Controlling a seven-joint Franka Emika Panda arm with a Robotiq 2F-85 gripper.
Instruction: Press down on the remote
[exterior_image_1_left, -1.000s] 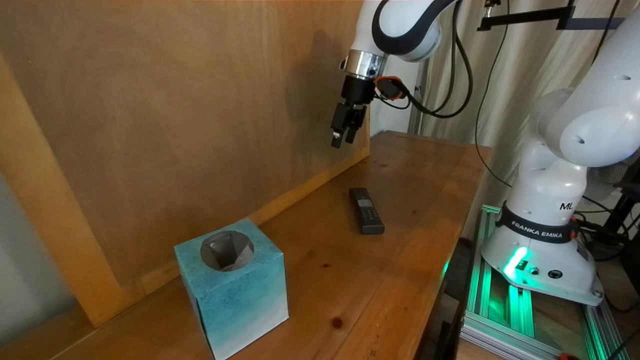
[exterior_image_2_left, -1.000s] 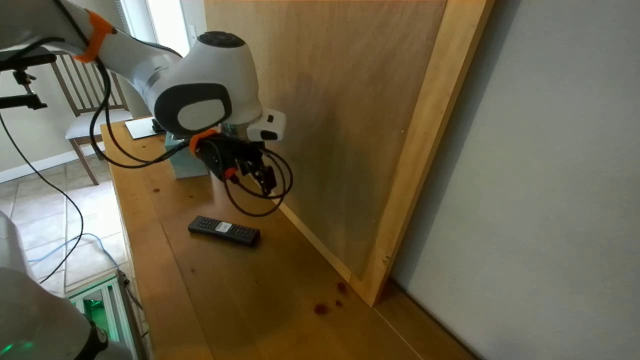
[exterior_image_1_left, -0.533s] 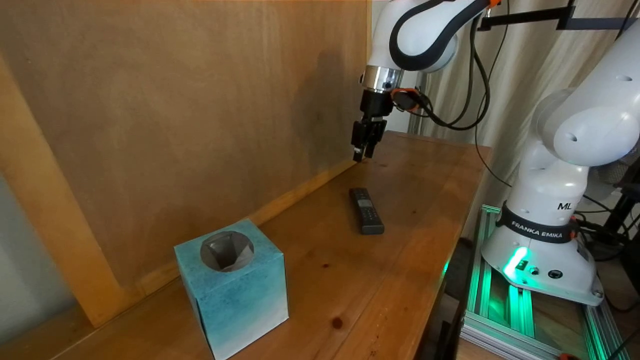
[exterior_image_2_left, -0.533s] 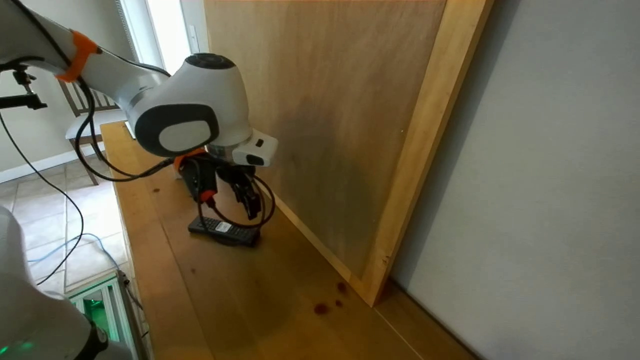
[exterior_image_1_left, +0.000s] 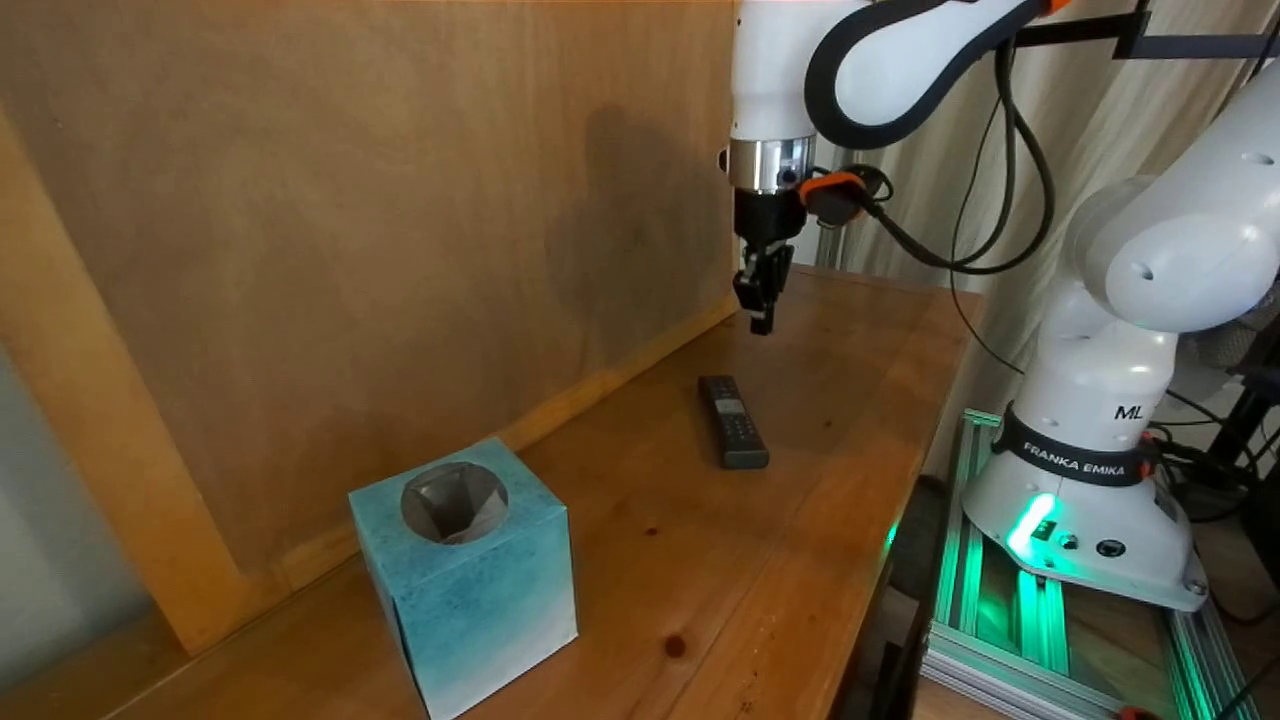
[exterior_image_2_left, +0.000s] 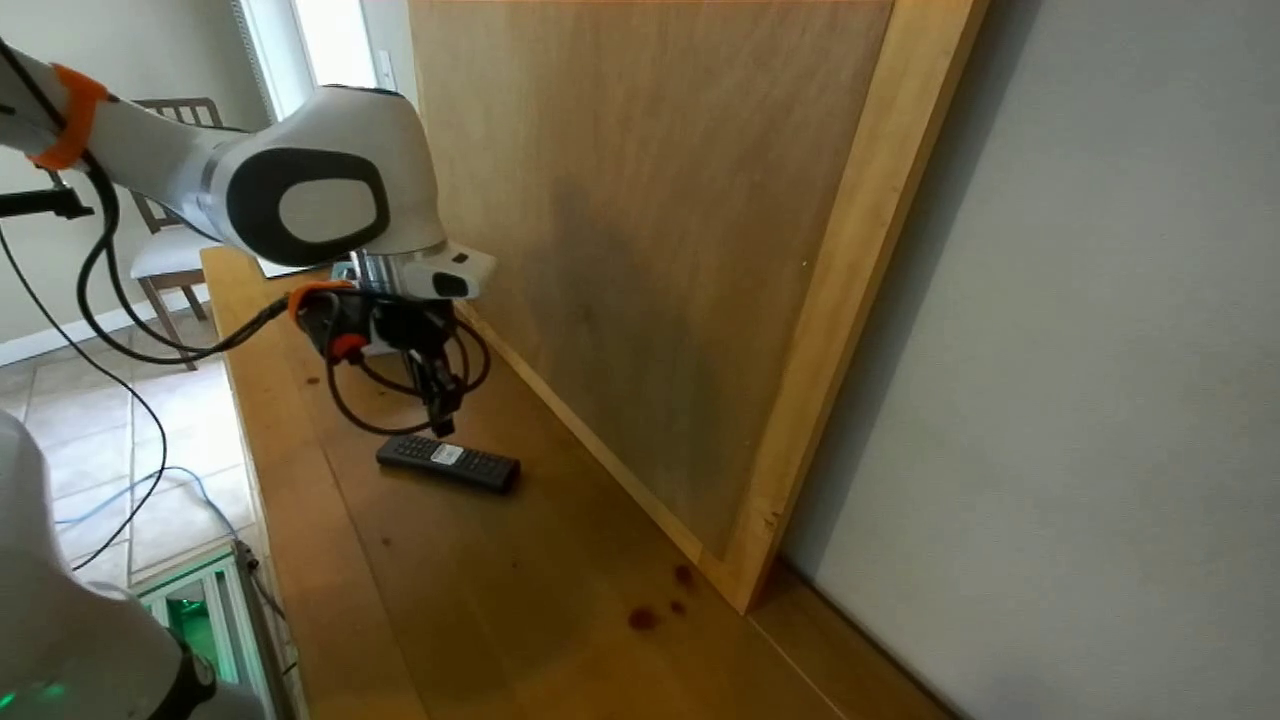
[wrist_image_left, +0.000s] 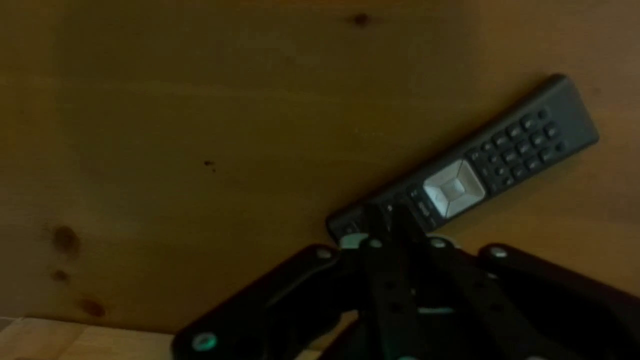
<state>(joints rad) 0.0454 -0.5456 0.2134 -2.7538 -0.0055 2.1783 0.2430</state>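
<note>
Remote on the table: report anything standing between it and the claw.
Nothing visible stands between the claw and the remote; in the wrist view only the claw itself covers part of it. The teal box stands apart.

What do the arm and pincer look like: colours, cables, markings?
White arm with black-edged rounded panels, a silver wrist ring, orange straps and thick black cables. White base with a green light; the black collar above it reads FRANKA EMIKA, with letters ML over that. Pincer: mostly black, two slim fingers.
</note>
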